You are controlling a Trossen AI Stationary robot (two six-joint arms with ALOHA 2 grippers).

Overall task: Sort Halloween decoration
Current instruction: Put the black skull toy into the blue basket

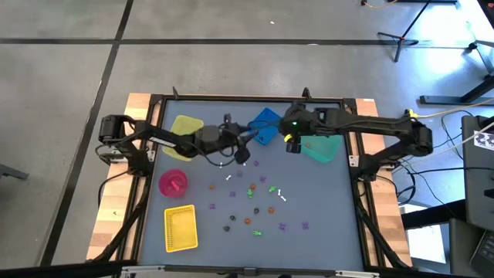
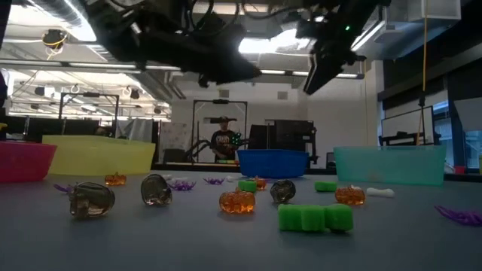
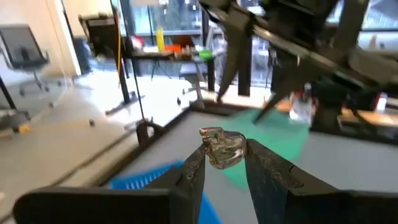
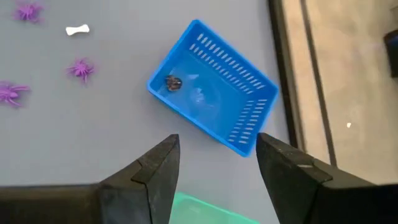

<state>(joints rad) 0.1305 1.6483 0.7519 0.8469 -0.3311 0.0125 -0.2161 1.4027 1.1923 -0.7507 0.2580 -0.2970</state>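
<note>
Most of the Halloween decoration (image 1: 255, 205) is unsorted, scattered over the middle of the table (image 1: 324, 224). Going left to right: the pink bowl (image 1: 173, 183) and yellow basket (image 1: 181, 228) show nothing sorted that I can make out. The left tool (image 3: 222, 163) hangs above the table near the blue bin (image 4: 214, 87), clamped on a dark skull trinket (image 3: 221, 147). That bin holds one dark piece (image 4: 173, 83). The right tool (image 4: 216, 158) hovers over it, spread and empty.

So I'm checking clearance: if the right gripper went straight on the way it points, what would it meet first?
Probably the blue basket below the open right gripper; depth is uncertain.
</note>
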